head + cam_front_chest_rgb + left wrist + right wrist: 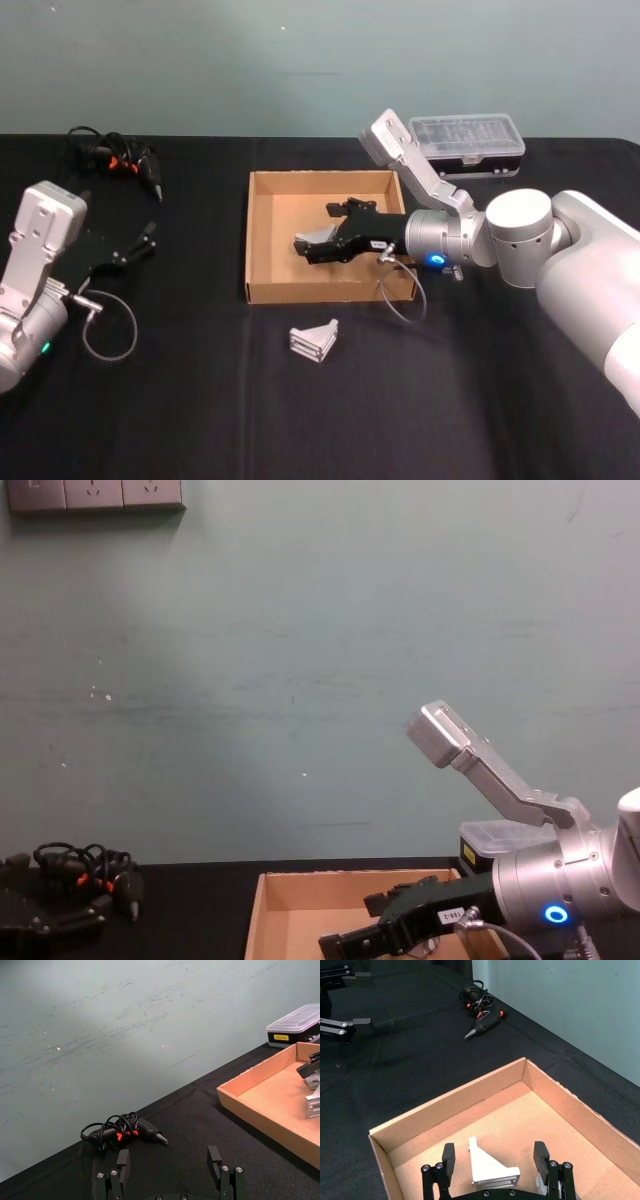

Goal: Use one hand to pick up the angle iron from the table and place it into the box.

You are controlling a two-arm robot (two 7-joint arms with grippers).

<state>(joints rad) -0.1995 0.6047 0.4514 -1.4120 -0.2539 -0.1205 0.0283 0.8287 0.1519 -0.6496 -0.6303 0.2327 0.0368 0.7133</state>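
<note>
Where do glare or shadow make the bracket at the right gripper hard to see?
Right wrist view: no glare; the bracket shows bright against the evenly lit box floor, between the right gripper's open fingers. Head view: the gripper covers most of it, and the black table shows no shadows.

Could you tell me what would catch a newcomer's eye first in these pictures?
The right gripper hangs open over the box, an angle iron between its spread fingers. A second angle iron lies on the table just in front of the box. The left gripper idles far left.
</note>
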